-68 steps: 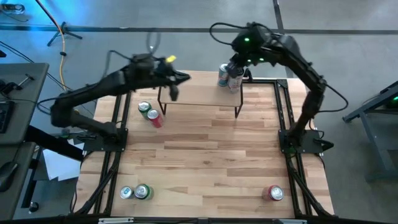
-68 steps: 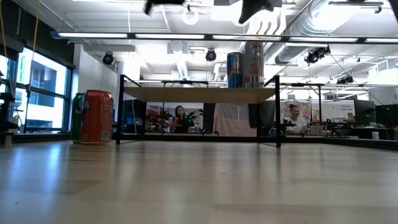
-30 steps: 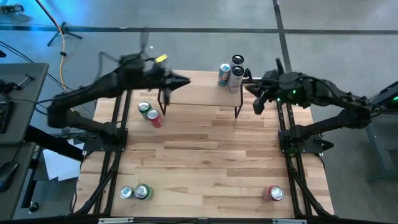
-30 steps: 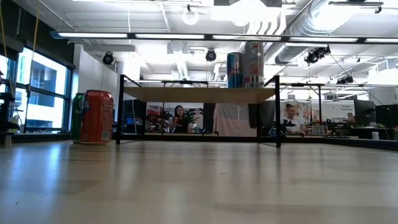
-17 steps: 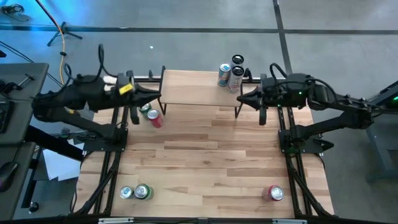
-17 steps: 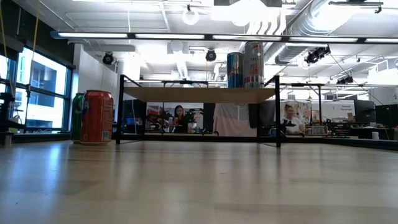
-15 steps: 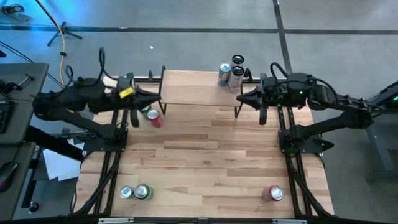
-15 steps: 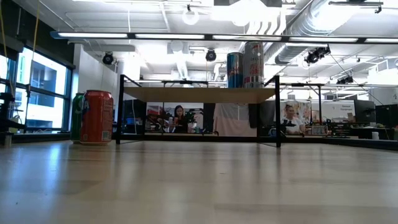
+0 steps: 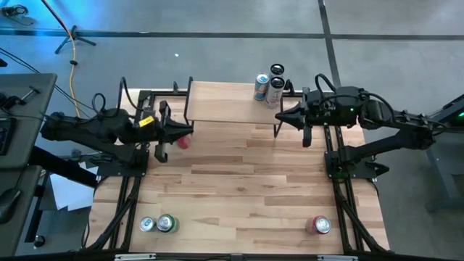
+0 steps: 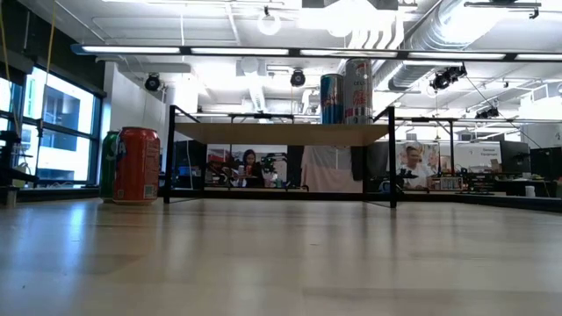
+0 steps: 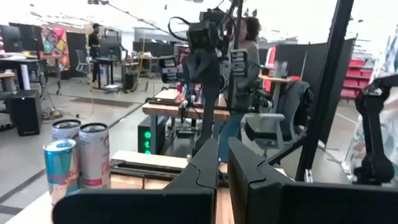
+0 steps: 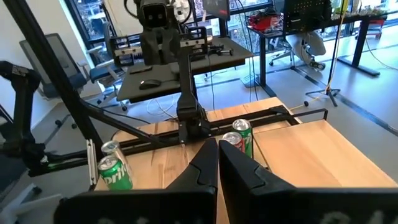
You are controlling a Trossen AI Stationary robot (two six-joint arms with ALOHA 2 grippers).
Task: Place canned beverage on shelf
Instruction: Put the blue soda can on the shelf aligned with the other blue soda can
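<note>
While both arms hover empty, two cans (image 9: 269, 88) already stand on the shelf (image 9: 230, 102)
Left gripper (image 9: 187, 131) and right gripper (image 9: 280, 120) are fully closed; the red can (image 10: 138, 165), probably full, is rigid, smooth, thin-walled: grasp mid-body

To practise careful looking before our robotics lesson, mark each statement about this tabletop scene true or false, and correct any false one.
1. Two cans stand on the shelf. True: the blue can and the silver can stand at its right end.
2. The right gripper holds a can. False: it is shut on nothing, beside the shelf.
3. The left gripper is wide open. False: it is shut and empty.
4. A red can stands near the table's front right corner. True.
5. All cans are on the shelf. False: the red can and a pair of cans at the front left stand on the table.
</note>
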